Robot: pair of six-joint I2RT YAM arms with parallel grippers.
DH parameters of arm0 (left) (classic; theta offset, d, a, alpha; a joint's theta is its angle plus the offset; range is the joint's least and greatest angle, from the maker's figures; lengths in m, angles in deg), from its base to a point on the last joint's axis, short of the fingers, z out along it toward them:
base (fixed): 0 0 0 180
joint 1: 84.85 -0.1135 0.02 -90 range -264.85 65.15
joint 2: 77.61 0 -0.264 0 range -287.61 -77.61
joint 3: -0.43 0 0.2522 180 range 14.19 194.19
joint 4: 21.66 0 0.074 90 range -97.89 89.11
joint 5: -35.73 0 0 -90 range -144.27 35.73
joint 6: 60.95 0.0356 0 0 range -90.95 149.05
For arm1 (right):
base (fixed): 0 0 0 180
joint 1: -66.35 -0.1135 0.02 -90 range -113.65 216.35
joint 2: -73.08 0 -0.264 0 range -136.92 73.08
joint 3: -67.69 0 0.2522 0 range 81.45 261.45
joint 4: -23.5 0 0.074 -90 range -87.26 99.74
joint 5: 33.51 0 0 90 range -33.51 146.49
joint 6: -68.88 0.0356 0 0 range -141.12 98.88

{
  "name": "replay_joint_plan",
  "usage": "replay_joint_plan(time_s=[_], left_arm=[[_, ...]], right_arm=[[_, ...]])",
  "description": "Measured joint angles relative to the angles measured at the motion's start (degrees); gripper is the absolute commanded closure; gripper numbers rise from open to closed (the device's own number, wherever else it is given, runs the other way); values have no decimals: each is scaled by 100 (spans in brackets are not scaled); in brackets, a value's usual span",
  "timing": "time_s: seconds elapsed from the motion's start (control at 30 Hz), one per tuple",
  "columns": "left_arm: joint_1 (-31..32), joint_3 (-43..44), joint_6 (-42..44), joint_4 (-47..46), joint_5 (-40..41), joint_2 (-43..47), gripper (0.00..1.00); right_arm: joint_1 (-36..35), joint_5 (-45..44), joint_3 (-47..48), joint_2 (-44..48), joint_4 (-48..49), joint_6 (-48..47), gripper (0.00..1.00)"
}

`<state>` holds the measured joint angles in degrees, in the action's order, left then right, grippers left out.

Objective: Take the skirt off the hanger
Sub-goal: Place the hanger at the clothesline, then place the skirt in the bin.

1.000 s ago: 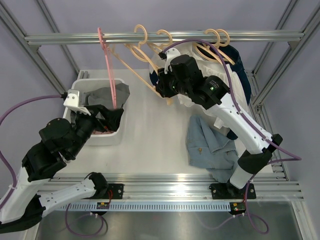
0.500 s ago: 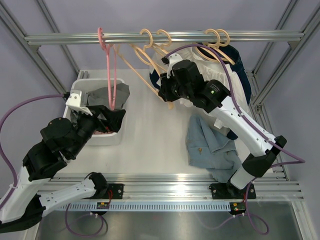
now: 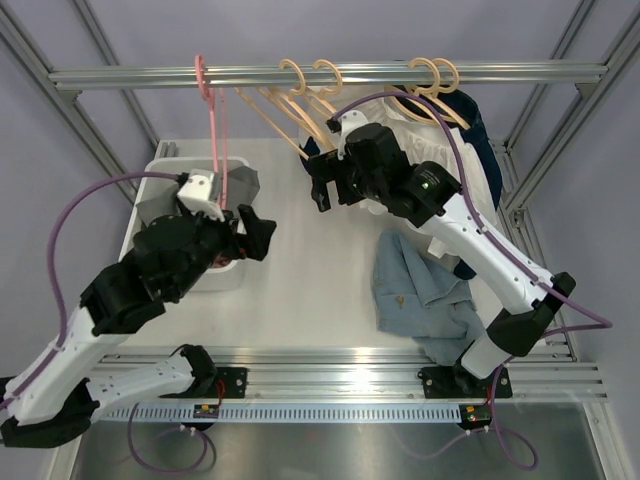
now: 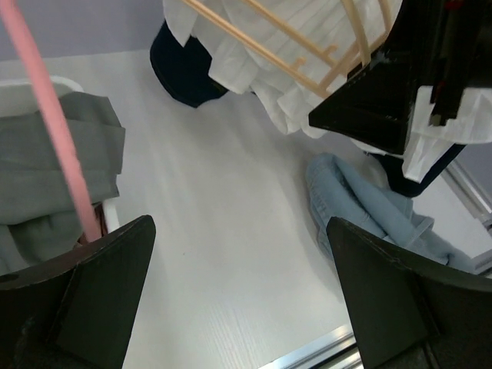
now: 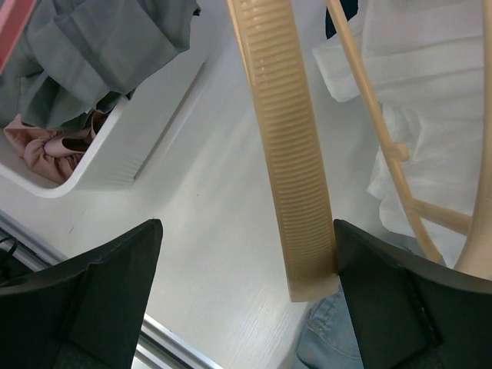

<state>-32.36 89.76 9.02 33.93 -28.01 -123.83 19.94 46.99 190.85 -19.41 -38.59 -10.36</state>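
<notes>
Closest to the arm bases, a crumpled blue denim garment (image 3: 420, 290) lies on the white table (image 3: 300, 280), right of centre. Further in, the left gripper (image 3: 258, 230) hovers with fingers spread wide and nothing between them, just beside a white bin (image 3: 160, 172) that holds a folded grey garment (image 3: 240, 185). A pink hanger (image 3: 215, 130) dangles over the bin. Beyond the middle of the table, the right gripper (image 3: 316, 183) also has its fingers spread. A bare beige ribbed hanger (image 5: 288, 154) slants down between them, lying close against one finger but not pinched. The white pleated skirt (image 5: 438, 69), as it appears to be, hangs on beige hangers to the right of this gripper and further back, under the metal rail (image 3: 130, 75). Its hanger bars slope from the rail down toward the near right. The right arm is much the nearer, and the left gripper is well apart. The empty hangers crowd the way in, and a dark navy garment (image 3: 485, 140) hangs at the far right
</notes>
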Motion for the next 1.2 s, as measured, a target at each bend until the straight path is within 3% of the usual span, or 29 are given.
replay_joint_plan(time_s=[0.27,0.47,0.7,0.97,1.2], left_arm=[[229,-186,-63,-4,-372,-479,1],[1084,-168,-103,-151,-212,-1084,1],[1895,254,-426,-289,129,-3084,1],[1917,2378,-938,-83,-13,-6098,1],[1917,2616,-1309,-131,-518,-7132,1]], right_arm=[[0,0,11,629,-85,-31,1],[0,-175,295,1213,-299,-28,1],[7,-1226,352,2236,-568,85,1],[22,-2013,369,3873,-728,195,1],[26,-2149,330,4280,-872,216,1]])
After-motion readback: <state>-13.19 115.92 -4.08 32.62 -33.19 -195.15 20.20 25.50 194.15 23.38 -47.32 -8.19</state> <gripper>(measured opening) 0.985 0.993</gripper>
